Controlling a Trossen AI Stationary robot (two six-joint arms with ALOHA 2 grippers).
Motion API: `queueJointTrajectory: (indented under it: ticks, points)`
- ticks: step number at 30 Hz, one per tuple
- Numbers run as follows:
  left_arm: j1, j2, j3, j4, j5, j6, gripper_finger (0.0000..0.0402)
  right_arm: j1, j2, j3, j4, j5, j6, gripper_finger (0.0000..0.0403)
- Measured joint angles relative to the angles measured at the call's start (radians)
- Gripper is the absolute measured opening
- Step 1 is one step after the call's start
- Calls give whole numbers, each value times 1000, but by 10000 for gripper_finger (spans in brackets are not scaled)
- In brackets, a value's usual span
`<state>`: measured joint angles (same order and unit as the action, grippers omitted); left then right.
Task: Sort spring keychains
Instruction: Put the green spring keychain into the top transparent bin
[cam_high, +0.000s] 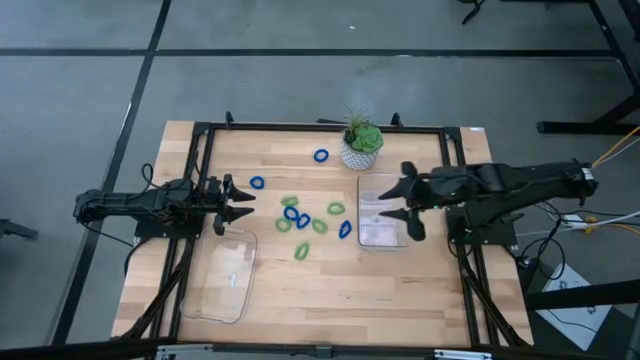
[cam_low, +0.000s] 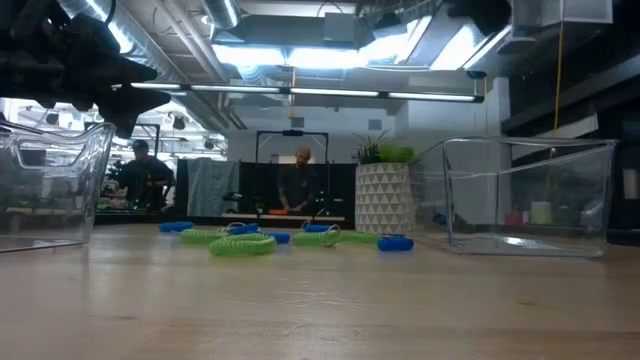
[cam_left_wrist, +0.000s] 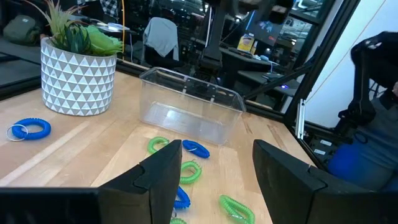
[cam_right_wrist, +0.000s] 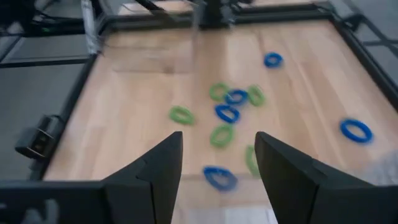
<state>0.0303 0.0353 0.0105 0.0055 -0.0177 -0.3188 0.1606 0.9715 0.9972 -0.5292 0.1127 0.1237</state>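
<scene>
Several spring keychains lie loose on the wooden table's middle, some blue, some green. One blue loop sits apart near the plant and another lies close to my left gripper. My left gripper is open, level above the table's left side, pointing at the cluster. My right gripper is open over the clear right tray, facing the loops. Neither holds anything.
A clear tray rests on the table's near left. A potted plant in a white patterned pot stands at the far middle, beside the right tray. A black frame borders the table. People stand in the room behind.
</scene>
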Motion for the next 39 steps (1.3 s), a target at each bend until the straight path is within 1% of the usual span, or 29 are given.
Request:
queueJointTrajectory:
  ticks: [3,7,13,16,19,21,25,30,34,39]
  points:
    - [0,0,0,0,0,0,194,30,96,70,-2,-1,1,200]
    - [0,0,0,0,0,0,194,44,199,132,-1,-7,3,200]
    - [0,0,0,0,0,0,194,44,344,140,55,-11,115,200]
    - [0,0,0,0,0,0,194,51,407,140,115,-15,150,200]
    - [0,0,0,0,0,0,194,52,465,158,145,-60,156,200]
    - [0,0,0,0,0,0,194,53,498,190,144,-87,130,200]
    - [0,0,0,0,0,0,194,52,553,274,130,-87,48,200]
    - [0,0,0,0,0,0,194,67,643,401,76,-88,-98,200]
    - [0,0,0,0,0,0,194,67,712,489,3,-88,-148,200]
    - [0,0,0,0,0,0,194,40,774,526,-41,-79,-235,200]
